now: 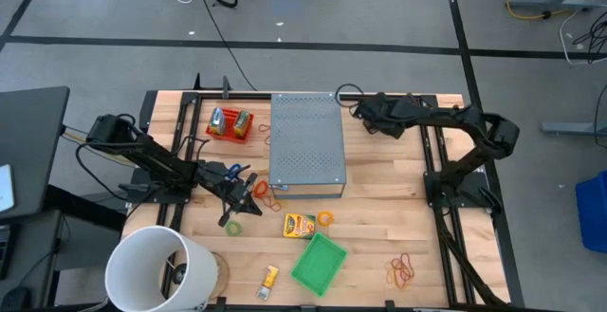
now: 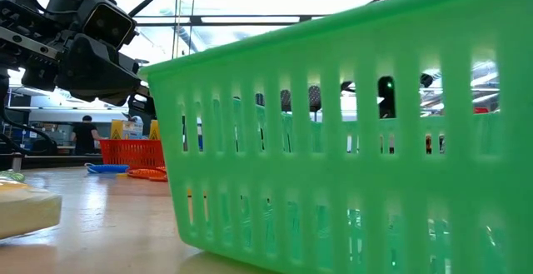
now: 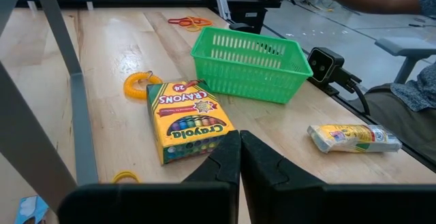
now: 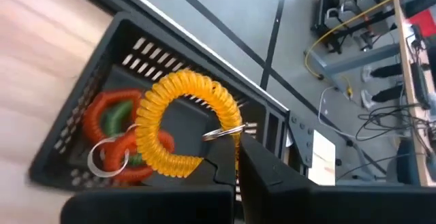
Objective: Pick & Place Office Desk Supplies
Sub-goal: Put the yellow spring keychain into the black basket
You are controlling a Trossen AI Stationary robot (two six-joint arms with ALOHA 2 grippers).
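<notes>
Low view: green slotted plastic basket fills most of frame, cut off right and bottom, hiding table behind. Big white round lampshade clipped at bottom edge in high view. Right wrist view: black mesh tray partly cropped; red-green coils inside blurred, can't tell what they are.

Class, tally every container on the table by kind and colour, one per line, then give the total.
Green basket: 1
Red basket: 1
Black basket: 1
Total: 3
</notes>
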